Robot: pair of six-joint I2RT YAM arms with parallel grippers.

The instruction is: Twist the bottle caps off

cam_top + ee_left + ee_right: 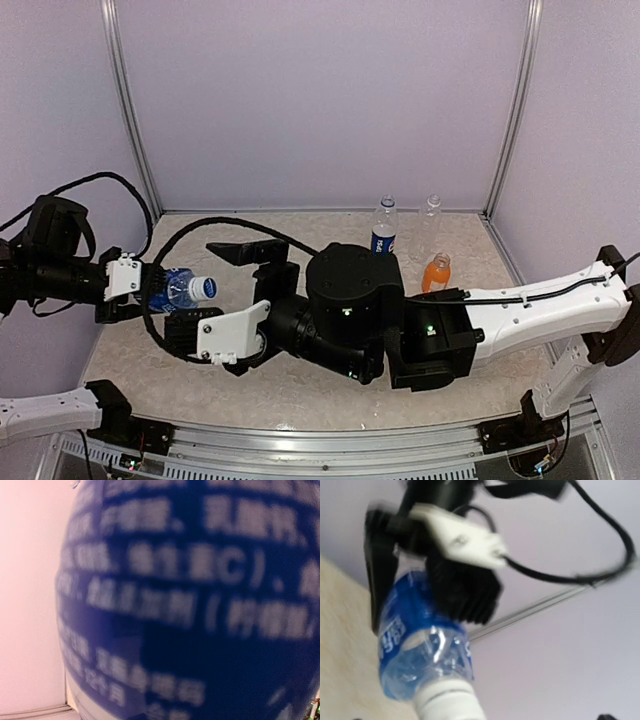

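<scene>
White cap [208, 288]: on held bottle [178, 290], dark blue label, lying sideways above tabletop [120, 355]. Left gripper [147, 290]: jaws clamped on its body. Right gripper [232, 293]: jaws wide, either side of cap, apart from it. At rear, 3 upright: blue-labelled bottle [384, 228], clear bottle [431, 212], orange bottle [436, 272].

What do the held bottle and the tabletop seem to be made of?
Held bottle: clear glossy plastic, going by see-through ribbed walls with bright glints; blue label looks like printed film. Tabletop: matte beige, faintly mottled like stone, possibly laminate.
</scene>
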